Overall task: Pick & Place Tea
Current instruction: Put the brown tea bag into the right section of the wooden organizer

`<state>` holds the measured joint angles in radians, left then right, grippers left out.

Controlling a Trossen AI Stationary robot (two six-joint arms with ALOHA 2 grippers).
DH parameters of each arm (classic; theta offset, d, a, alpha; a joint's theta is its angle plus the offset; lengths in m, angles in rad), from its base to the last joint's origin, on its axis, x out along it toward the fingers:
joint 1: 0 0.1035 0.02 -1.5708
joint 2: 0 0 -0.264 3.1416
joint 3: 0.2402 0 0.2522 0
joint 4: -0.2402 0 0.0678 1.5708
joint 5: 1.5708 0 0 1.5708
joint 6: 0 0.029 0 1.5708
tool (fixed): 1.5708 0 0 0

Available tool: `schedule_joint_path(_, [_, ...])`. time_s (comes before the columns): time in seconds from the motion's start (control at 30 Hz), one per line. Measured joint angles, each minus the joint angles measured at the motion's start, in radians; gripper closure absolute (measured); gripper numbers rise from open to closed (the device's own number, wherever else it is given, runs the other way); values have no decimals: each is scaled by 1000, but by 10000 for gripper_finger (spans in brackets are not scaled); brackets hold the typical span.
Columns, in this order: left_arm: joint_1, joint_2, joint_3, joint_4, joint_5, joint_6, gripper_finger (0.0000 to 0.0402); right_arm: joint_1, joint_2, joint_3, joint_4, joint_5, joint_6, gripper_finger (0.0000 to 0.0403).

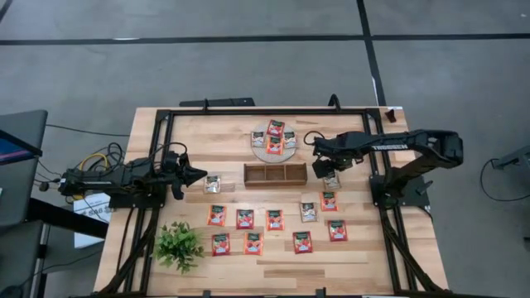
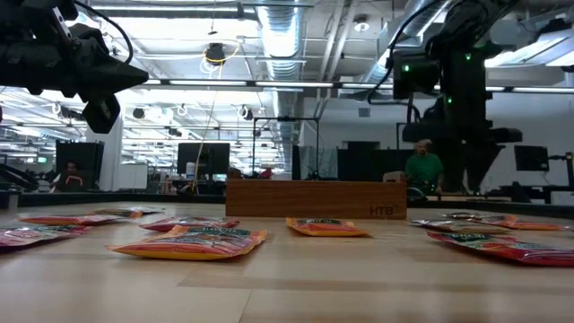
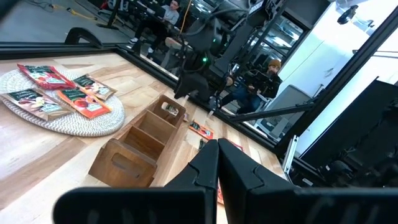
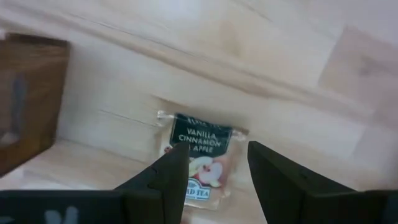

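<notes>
The tea is several small flat sachets, mostly red-orange, spread over the table's near half (image 1: 275,219). More of them lie on the round woven mat (image 1: 274,141). One sachet with a dark green top (image 4: 200,155) lies flat on the wood just right of the brown wooden tray (image 1: 275,173). My right gripper (image 4: 217,155) hangs over that sachet (image 1: 331,180), pointing down. It is open and its fingers stand above the sachet without touching it. My left gripper (image 3: 217,158) is shut, holds nothing and waits at the table's left side (image 1: 195,175).
A small green plant (image 1: 178,246) stands near the front left corner. A black frame (image 1: 248,112) runs around the table's edges. A silvery sachet (image 1: 213,184) lies close in front of my left gripper. People sit in the room beyond the far edge.
</notes>
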<state>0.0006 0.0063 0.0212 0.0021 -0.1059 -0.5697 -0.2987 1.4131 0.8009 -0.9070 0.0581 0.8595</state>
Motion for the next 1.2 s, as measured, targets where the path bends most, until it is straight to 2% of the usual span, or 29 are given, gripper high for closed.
schedule_joint_path(0.23, [0,0,0,0,0,0,402,-52,16,0,-7,-1,-294,251])
schedule_joint_path(0.43, [0,0,0,0,0,-7,402,-67,90,-1,-48,-7,-436,257])
schedule_joint_path(0.67, [0,0,0,0,0,-22,402,-32,152,-1,-46,-8,-475,266])
schedule_joint_path(1.2, [0,0,0,0,0,-26,402,-29,158,-9,72,-7,-476,277])
